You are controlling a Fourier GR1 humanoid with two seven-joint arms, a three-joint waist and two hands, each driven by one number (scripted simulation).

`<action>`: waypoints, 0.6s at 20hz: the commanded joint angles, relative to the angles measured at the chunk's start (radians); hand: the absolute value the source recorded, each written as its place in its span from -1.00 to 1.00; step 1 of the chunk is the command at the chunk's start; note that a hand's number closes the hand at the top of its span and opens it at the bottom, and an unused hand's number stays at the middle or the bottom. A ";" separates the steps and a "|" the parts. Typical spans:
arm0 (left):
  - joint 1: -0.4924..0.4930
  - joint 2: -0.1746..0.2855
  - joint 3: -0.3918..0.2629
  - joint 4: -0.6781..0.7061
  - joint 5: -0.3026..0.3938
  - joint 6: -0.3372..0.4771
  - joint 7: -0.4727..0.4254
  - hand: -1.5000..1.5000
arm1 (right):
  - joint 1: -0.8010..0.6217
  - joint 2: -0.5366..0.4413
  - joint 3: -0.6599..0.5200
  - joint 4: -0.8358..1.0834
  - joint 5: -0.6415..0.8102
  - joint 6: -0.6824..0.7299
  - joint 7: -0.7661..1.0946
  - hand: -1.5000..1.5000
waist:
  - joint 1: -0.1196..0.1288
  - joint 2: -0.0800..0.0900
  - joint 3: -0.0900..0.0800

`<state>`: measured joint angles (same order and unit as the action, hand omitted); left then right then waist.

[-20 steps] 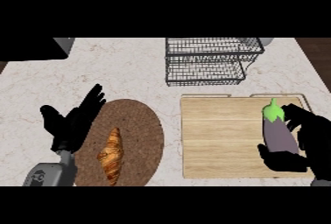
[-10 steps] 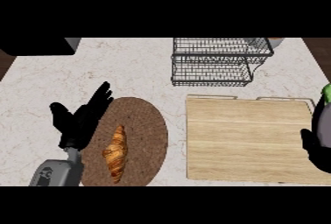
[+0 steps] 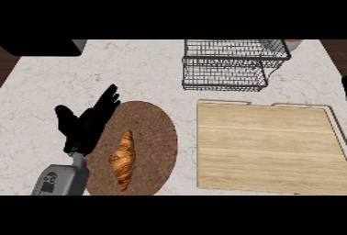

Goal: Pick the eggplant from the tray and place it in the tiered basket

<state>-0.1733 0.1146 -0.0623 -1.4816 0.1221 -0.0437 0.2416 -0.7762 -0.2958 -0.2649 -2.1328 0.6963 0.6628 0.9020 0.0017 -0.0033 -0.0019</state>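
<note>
The wooden tray [image 3: 271, 147] lies at the right of the counter with nothing on its boards. The eggplant shows nowhere in this view, and only a black sliver of my right hand shows at the right edge. The black wire tiered basket [image 3: 234, 64] stands at the back, just beyond the tray's far left corner. My left hand [image 3: 85, 124] rests open at the left, fingers up, by the left rim of a round woven plate.
The brown woven plate [image 3: 139, 147] left of the tray carries a croissant [image 3: 122, 158]. A dark appliance [image 3: 41, 47] sits at the back left corner. The marble counter [image 3: 136, 69] ends at the right just past the tray.
My right hand, holding the eggplant, rose off the tray toward the right and has all but left the view. The view shifted so the scene sits further right. The left hand stayed put.
</note>
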 commanded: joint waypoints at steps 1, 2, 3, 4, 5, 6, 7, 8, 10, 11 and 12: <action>-0.008 -0.004 0.009 0.082 -0.021 -0.009 -0.073 0.00 | -0.165 -0.011 0.035 0.141 0.005 0.045 0.140 1.00 | 0.002 0.003 0.000; -0.021 0.004 0.013 0.052 0.002 -0.027 -0.039 0.00 | -0.157 0.004 0.053 0.218 0.057 -0.036 0.089 1.00 | 0.010 0.005 0.000; -0.034 0.001 0.007 0.022 -0.004 -0.010 -0.009 0.00 | -0.239 0.007 0.032 0.287 0.056 -0.052 0.111 1.00 | 0.016 0.005 0.000; 0.018 0.015 0.013 -0.014 0.017 -0.032 0.000 0.00 | -0.229 0.027 0.058 0.312 0.090 -0.084 0.106 1.00 | 0.020 0.004 0.001; -0.025 0.018 0.023 0.003 0.010 -0.029 -0.011 0.00 | -0.200 0.037 0.047 0.329 0.085 -0.097 0.087 1.00 | 0.012 0.005 0.001; -0.028 -0.016 -0.011 0.025 -0.005 -0.013 0.010 0.00 | -0.249 0.057 0.073 0.407 0.133 -0.163 0.076 1.00 | 0.019 0.008 0.001; -0.005 -0.023 -0.017 0.016 -0.021 -0.004 -0.021 0.00 | -0.301 0.020 0.049 0.470 0.138 -0.173 0.050 1.00 | 0.019 0.007 0.001; 0.001 -0.009 -0.009 -0.001 -0.010 -0.015 -0.009 0.00 | -0.268 -0.009 -0.014 0.529 0.120 -0.218 -0.034 1.00 | 0.021 0.009 0.002; 0.014 0.003 0.010 0.007 0.001 -0.029 -0.020 0.00 | -0.340 0.026 0.031 0.605 0.155 -0.258 -0.004 1.00 | 0.019 0.007 0.001; 0.036 -0.010 -0.012 -0.043 0.002 -0.028 -0.004 0.00 | -0.289 0.031 0.027 0.653 0.172 -0.318 -0.065 1.00 | 0.023 0.008 0.002; 0.031 -0.004 -0.012 -0.090 0.006 -0.017 0.054 0.00 | -0.330 0.042 0.040 0.679 0.175 -0.327 -0.050 1.00 | 0.021 0.005 0.002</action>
<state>-0.1659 0.1099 -0.0667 -1.5017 0.1197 -0.0615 0.2474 -1.0533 -0.2719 -0.2353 -1.5987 0.8372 0.4416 0.8675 0.0210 0.0034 -0.0008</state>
